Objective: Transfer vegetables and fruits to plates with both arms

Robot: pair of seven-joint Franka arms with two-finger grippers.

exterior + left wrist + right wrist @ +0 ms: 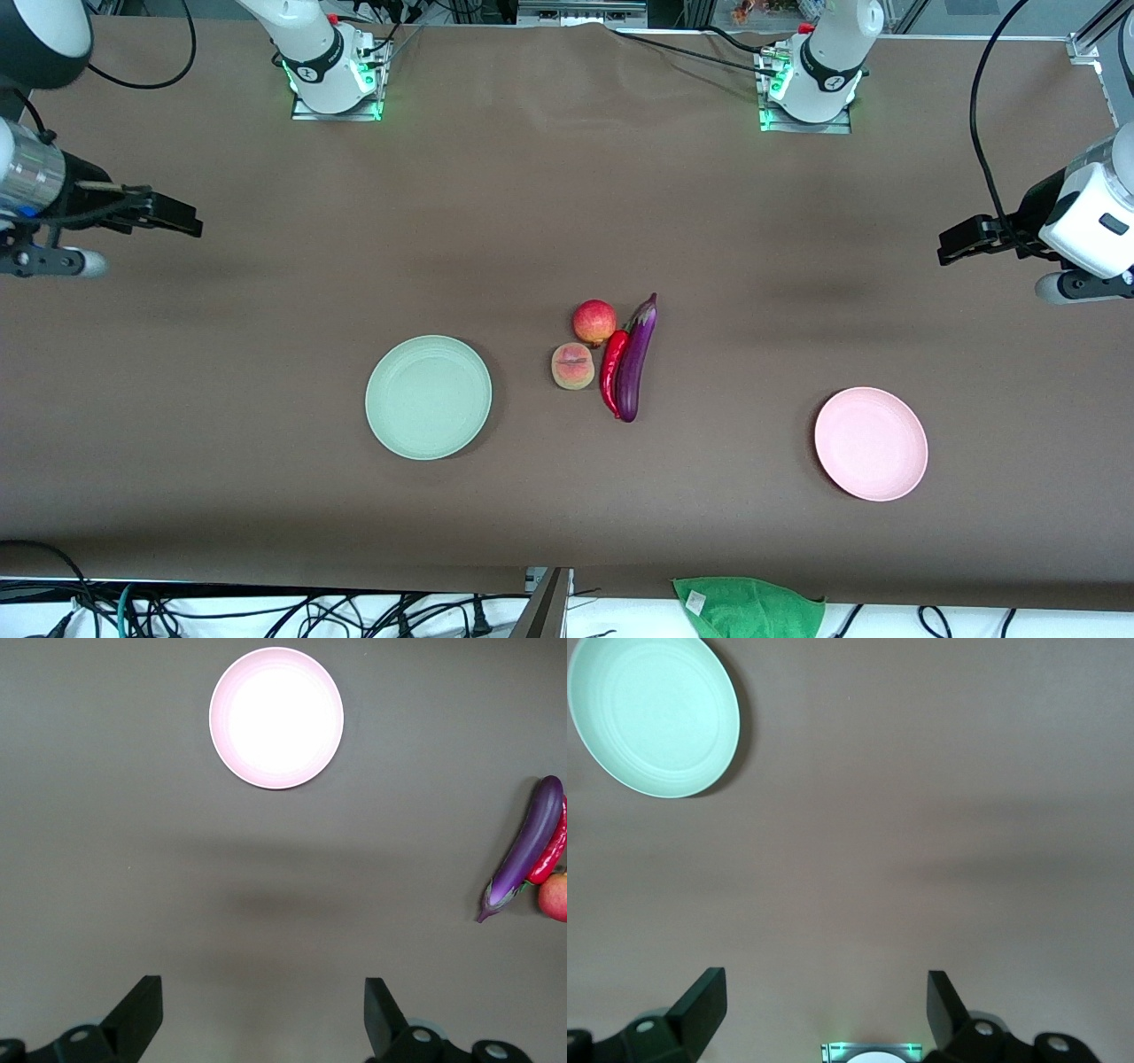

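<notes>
- The left gripper [952,245] hangs at the right edge of the front frame over bare table [266,372], fingers [137,1014] spread wide, holding nothing.
- The right gripper [182,219] hangs at the left edge, fingers [700,1010] likewise wide and empty.
- At the frame's centre, the eggplant [636,361] touches the chili pepper [612,369]; the apple [594,322] and peach [572,366] sit just beside them.
- The green plate [429,398] lies lower centre-left, the pink plate [871,444] lower right; both are bare.
</notes>
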